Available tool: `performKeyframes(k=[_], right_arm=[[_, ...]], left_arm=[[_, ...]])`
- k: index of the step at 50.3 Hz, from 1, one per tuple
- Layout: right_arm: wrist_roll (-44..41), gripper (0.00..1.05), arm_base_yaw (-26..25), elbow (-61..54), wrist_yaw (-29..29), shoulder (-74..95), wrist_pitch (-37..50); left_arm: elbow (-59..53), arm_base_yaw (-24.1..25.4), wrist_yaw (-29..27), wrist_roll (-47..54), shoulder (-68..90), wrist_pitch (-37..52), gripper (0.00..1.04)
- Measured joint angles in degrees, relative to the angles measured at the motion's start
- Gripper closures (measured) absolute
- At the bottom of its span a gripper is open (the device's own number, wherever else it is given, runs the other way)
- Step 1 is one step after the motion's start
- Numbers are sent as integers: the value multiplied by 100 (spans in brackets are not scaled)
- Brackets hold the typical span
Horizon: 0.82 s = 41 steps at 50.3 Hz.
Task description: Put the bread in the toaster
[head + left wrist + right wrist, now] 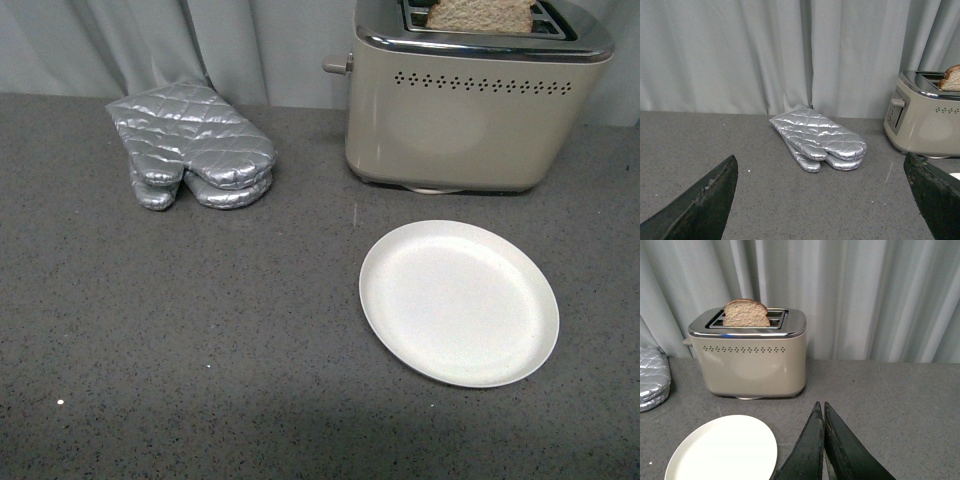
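The beige toaster point(470, 105) stands at the back right of the grey counter. The bread point(480, 14) stands upright in one of its slots, its top sticking out. The toaster point(751, 355) and the bread point(746, 314) also show in the right wrist view, and the toaster point(922, 115) and the bread point(951, 78) at the edge of the left wrist view. Neither gripper shows in the front view. My left gripper point(822, 195) is open and empty above the counter. My right gripper point(822, 412) is shut on nothing, well short of the toaster.
A round white plate point(458, 300) lies empty in front of the toaster; it also shows in the right wrist view point(725, 450). Silver quilted oven mitts point(190, 145) lie at the back left, also in the left wrist view point(817, 137). A grey curtain point(250, 40) hangs behind the counter.
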Motion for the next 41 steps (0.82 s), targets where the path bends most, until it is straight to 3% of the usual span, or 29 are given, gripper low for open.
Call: performKeyframes(k=[10,19,32,41], right_arm=[[-9,102,0,-2,-2,-435,-295],[-9,69,0,0,-4,-437,-295],[-9,10,0,-2,-2,-437,-295],[-7,10,0,0,-2,-437,-295]], left_arm=[[0,0,0,0,0,-2,7],[0,0,0,0,0,-4,7],[0,0,0,0,0,-4,7],[0,0,0,0,0,-4,7]])
